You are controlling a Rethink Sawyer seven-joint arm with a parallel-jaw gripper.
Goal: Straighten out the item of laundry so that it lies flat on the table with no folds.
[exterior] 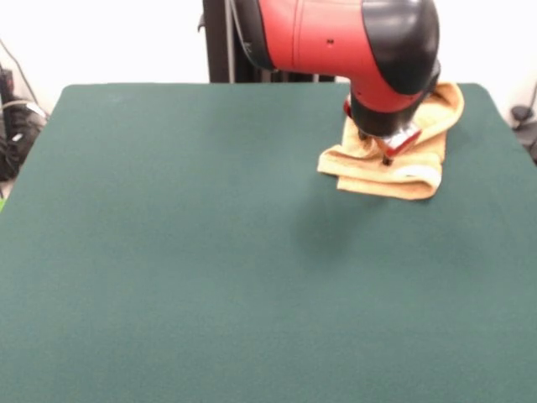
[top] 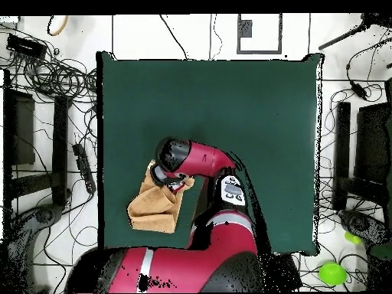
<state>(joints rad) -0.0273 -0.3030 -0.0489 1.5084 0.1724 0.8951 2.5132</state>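
The item of laundry (exterior: 419, 172) is an orange-tan towel lying folded and bunched near the far right corner of the dark green table (exterior: 210, 252). A paler band runs along its near folded edge. My gripper (exterior: 388, 155) points down onto the towel's middle, touching the cloth, and the red and black wrist above hides its upper part. From overhead, the towel (top: 153, 208) lies close to the left edge of the table (top: 253, 115), with the arm's wrist (top: 174, 157) covering its upper end.
The towel lies close to the table's edge on two sides. Cables (top: 53, 76) and dark equipment (top: 360, 153) lie on the floor round the table. A green ball (top: 331, 272) rests on the floor beyond one corner.
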